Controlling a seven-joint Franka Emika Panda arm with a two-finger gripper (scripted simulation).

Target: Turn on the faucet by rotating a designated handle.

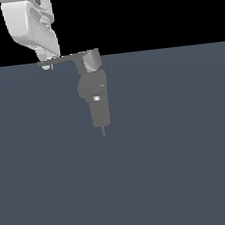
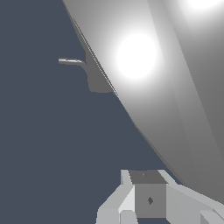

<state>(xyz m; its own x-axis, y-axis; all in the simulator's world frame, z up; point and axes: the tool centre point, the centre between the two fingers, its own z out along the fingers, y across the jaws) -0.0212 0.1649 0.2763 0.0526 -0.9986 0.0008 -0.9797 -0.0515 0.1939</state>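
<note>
**Ana:** Exterior view first: where is the pincer (image 1: 48,62) relative to the handle (image 1: 64,60)?

**Ben:** It is at the thin free end of the lever, touching it or just beside it. The white fingertips come down onto that tip from above. The boxy hub (image 1: 91,60) is at the lever's far end from the pincer, and the faucet (image 1: 95,94) hangs below the hub.

**Ana:** Is the pincer spread or pressed together?

**Ben:** I cannot tell. The exterior view shows the fingers as one white mass, and the wrist view is partly filled by a large, bright grey surface.

**Ana:** Which way does the handle point?

**Ben:** Its long axis runs level, from the hub straight toward the pincer, narrowing to a point there. The faucet's long axis is upright, with the thin spout tip (image 1: 104,131) pointing down and away from the pincer.

**Ana:** So which step is this?

**Ben:** I judge it is making contact with the lever tip, with the turn itself not yet done. The next move calls for a sideways push in an arc around the hub, staying near the tip for leverage and not slipping off it.
</note>
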